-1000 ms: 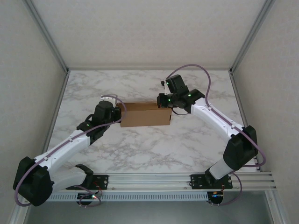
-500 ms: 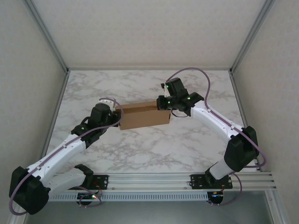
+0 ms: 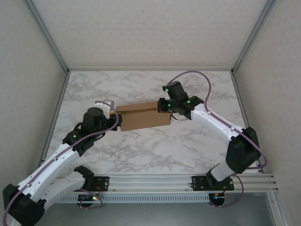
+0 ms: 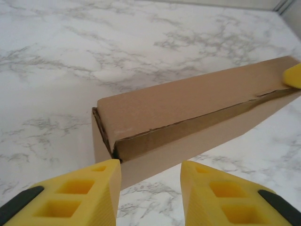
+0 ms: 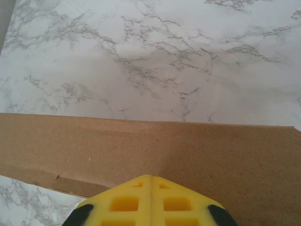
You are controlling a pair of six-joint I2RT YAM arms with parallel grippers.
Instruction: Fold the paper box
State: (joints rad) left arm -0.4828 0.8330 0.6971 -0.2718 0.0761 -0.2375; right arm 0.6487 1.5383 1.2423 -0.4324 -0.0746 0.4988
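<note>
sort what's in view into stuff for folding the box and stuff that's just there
For the job:
- paper box
- left gripper, open, just short of the box's left end
- right gripper, shut, over the box's right end

Just there:
- marble table
- mounting rail
- enclosure walls

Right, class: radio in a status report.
Left gripper open, just short of the paper box. Right gripper shut, tip on its other end. Nothing in the way.
</note>
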